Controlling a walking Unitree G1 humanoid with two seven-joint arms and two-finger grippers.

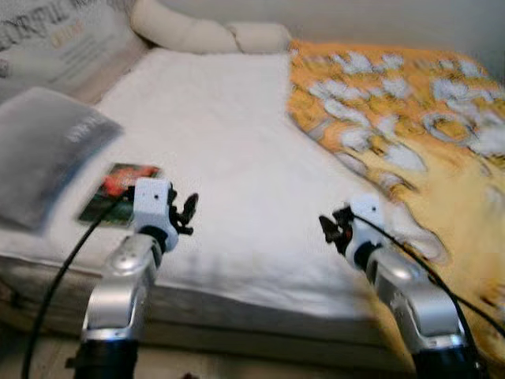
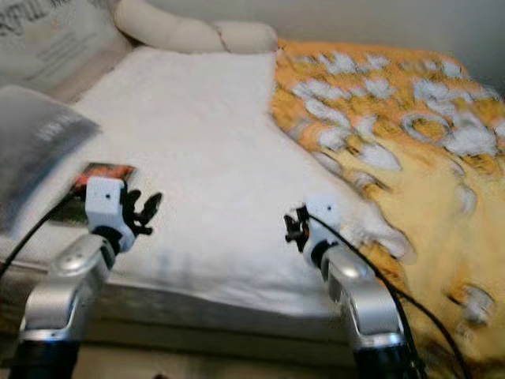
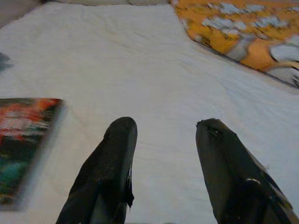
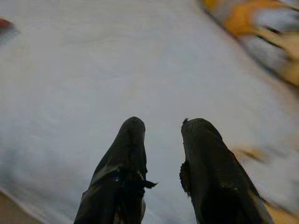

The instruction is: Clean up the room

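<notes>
White bed (image 1: 229, 158), left gripper (image 3: 163, 135) and right gripper (image 4: 161, 128) hovering released, blurred book (image 1: 118, 192) lying at nine o'clock, orange blanket (image 1: 410, 126) running off-frame at three o'clock.

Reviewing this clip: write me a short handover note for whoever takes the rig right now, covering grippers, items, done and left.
Left gripper: open, holding nothing, raised over the near edge of the bed's white sheet.
Right gripper: open, holding nothing, over the sheet near the edge of the orange patterned blanket.
Items: a colourful flat book or magazine lies on the sheet just outside the left gripper; a grey cushion sits beyond it at the bed's left side; the blanket is bunched over the bed's right half; pillows are at the head.
Done: nothing visibly tidied.
Left: clear the magazine and straighten the cushion, probably straighten the blanket.
</notes>
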